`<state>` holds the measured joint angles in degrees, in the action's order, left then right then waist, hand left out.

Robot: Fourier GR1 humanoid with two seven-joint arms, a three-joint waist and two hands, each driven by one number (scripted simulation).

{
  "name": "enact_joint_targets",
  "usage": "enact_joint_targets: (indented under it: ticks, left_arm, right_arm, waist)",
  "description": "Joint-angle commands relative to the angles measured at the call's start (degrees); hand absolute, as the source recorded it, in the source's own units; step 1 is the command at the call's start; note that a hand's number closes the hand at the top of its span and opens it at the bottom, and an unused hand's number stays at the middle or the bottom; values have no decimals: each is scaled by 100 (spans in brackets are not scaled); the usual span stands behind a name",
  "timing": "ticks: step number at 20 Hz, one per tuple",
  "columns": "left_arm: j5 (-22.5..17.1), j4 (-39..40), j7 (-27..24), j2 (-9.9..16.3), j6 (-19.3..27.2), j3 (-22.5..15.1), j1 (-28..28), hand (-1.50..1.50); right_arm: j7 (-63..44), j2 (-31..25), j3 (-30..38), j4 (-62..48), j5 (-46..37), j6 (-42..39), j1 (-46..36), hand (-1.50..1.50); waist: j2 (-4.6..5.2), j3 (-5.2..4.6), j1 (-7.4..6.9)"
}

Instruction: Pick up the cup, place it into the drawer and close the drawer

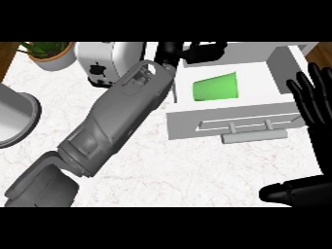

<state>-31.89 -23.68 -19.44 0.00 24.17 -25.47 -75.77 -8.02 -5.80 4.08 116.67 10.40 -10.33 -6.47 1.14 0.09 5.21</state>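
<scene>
bright green plastic cup (216, 87) already lying inside the open white drawer (230, 124) on the pale marble worktop (197, 165), so only closing remains. left robot hand (197, 51) reaching over the drawer's far edge, fingers mostly hidden, state unclear. right robot hand (319, 104) spread, resting at right.

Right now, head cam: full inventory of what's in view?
cup: 1, green, lying inside the open drawer
drawer: 1, white, pulled open, bar handle on its front, upper right
toaster: 1, silver with black side, top centre-left
potted plant: 1, green leaves in pale pot, top left
large pot: 1, grey, left edge, partly cut off
counter: 1, white marble
left hand: 1, black, at the drawer's back edge; fingers unclear
right hand: 1, black, open, resting at right edge, fingers up
</scene>
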Motion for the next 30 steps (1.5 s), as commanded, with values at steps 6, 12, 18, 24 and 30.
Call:
enact_joint_targets:
  ticks: [6,12,18,24,30]
  left_arm:
    - [-154,172,217,0,488,-844,-72,-150]
    - [-688,-98,-337,0,210,-679,185,-150]
    - [-1088,-316,-883,0,-86,-252,35,-150]
    - [-1278,-838,-519,139,-222,65,181,-150]
    - [-1312,-1985,-370,674,-100,110,1058,-150]
  right_arm:
    - [57,-81,55,-168,238,-174,-333,-150]
    - [-53,122,31,-111,301,39,-339,-150]
    - [-173,84,121,-26,565,-22,-226,-150]
    - [-535,-419,478,327,1124,-392,-133,150]
    - [-126,-839,204,372,227,-994,273,150]
  waist:
    - [56,6,228]
    - [29,-3,97]
    - [-47,-8,-215]
    - [-123,-10,-468]
    - [-205,-14,-711]
